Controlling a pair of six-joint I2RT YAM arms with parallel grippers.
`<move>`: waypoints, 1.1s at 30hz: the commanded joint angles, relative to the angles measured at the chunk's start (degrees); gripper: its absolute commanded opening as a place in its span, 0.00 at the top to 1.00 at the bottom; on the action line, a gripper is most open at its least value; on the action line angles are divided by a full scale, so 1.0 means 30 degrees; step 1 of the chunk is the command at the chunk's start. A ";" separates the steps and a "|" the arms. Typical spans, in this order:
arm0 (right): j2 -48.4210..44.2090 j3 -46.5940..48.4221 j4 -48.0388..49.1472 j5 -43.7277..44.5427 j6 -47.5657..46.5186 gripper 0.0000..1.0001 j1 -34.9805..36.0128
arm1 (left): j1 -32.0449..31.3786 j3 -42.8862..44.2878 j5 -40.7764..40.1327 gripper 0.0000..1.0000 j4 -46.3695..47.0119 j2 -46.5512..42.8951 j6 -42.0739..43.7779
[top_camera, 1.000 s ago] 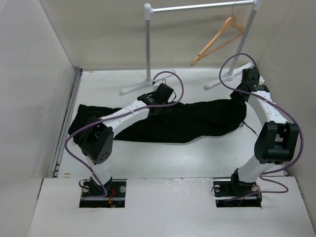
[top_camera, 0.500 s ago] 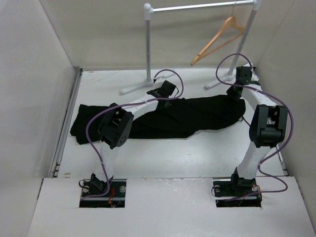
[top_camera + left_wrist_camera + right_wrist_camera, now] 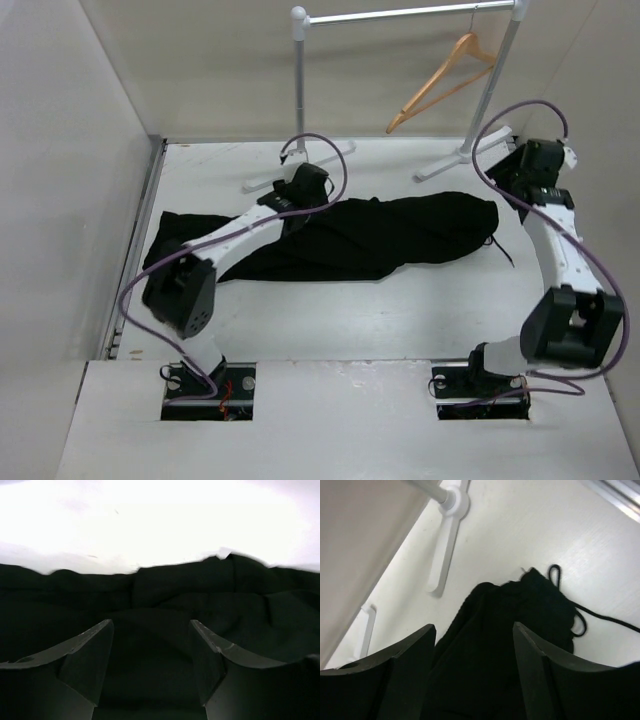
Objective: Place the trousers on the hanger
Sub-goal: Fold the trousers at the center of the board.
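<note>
The black trousers (image 3: 380,235) lie stretched across the table, the waist end with its drawstring (image 3: 580,612) at the right. The tan wooden hanger (image 3: 445,80) hangs by its hook on the rail at the back right. My left gripper (image 3: 303,192) hovers over the far edge of the trousers (image 3: 165,595) near their middle; its fingers (image 3: 95,645) stand apart with only cloth below. My right gripper (image 3: 510,183) is just right of the waist end, open, looking down on the trousers (image 3: 520,610). Neither holds the cloth.
A silver rail (image 3: 400,14) on white posts stands at the back, its flat feet (image 3: 290,170) (image 3: 445,545) resting on the table just behind the trousers. White walls close in on both sides. Purple cables loop off both arms.
Both grippers have opened and let go of the trousers. The left arm has swung left along the cloth. The right arm has pulled back right, off the waist end.
</note>
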 commanded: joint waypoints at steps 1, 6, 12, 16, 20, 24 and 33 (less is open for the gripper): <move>-0.1536 -0.3416 0.0940 -0.1150 0.0825 0.31 -0.0722 | -0.0067 -0.1958 -0.1114 0.40 0.1108 -0.2876 0.0267; -0.1776 -0.7904 0.3721 -0.3873 0.1998 0.31 -0.1835 | 0.0661 -0.5563 -0.0764 0.41 0.2134 -0.4052 -0.0610; 0.0214 -0.9080 0.5805 -0.5488 0.2584 0.30 -0.2218 | 0.3121 -0.8610 -0.0293 0.44 0.3100 -0.5018 -0.1198; 0.2001 -0.9228 0.6771 -0.5518 0.3258 0.31 -0.2247 | 0.4821 -1.0603 -0.0177 0.45 0.3453 -0.4962 -0.1666; 0.3029 -0.8790 0.7477 -0.5665 0.3787 0.48 -0.2218 | 0.6286 -1.2157 0.0174 0.46 0.3658 -0.4844 -0.1959; 0.2595 -0.8379 0.7506 -0.5257 0.4196 0.86 -0.2334 | 0.6817 -1.2921 0.0555 0.46 0.3513 -0.5515 -0.2077; -0.4754 -0.7005 0.3148 -0.1772 0.2882 0.94 -0.3361 | 0.2840 -1.2484 0.0439 0.46 0.2429 -0.6662 -0.2982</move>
